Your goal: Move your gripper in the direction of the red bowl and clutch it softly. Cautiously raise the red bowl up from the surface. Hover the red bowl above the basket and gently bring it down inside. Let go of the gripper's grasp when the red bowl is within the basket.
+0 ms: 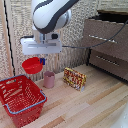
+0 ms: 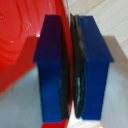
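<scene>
Basket point(image 1: 21, 98) sits on the wood floor at the exterior view's left. Gripper point(image 1: 42, 59) hangs above it, clamped on the red bowl's point(image 1: 32, 65) rim, bowl off the surface. Pink cup point(image 1: 49, 79) and printed packet point(image 1: 74, 78) stand nearby (print unreadable). The wrist view shows fingers point(image 2: 93, 65) pinching the thin rim point(image 2: 67, 60).
</scene>
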